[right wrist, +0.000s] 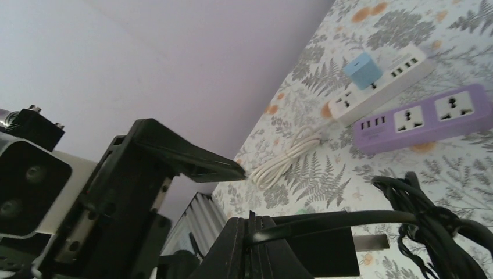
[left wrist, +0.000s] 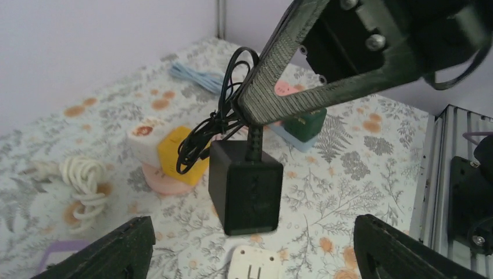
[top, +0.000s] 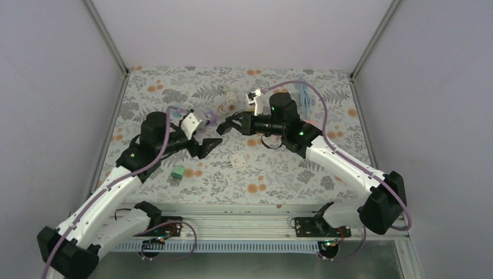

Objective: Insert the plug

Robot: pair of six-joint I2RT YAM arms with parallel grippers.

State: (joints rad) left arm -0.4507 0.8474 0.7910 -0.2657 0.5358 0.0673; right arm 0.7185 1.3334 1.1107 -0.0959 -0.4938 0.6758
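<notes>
**A:** Where are we on the plug?

**B:** Carry stage, by my reading. My right gripper [top: 228, 124] has its jaws closed on the black plug adapter [left wrist: 246, 195], pinching it at the cord end. The body hangs below them, off the counter [top: 290, 174]. Its cord bundle [left wrist: 218, 125] loops up beside the jaws.

**A:** And your other arm?

**B:** The left gripper [top: 207, 146] sits just to the near left of the right one, jaws wide, holding nothing. In the left wrist view the adapter hangs between its two fingertips and above them.

**A:** Which socket are you aiming for?

**B:** I judge it's the small white socket block [left wrist: 253, 266], lying on the counter right under the adapter. The purple power strip [right wrist: 424, 118] is the other candidate, but it lies apart from the adapter.

**A:** What does the next move call for?

**B:** A handover: my left jaws close on the adapter, then the right ones let go. I can't see the prongs in the left wrist view, so I'd check alignment before plugging in. The block looks light and probably loose, so my right jaws may have to steady it while I press.
</notes>
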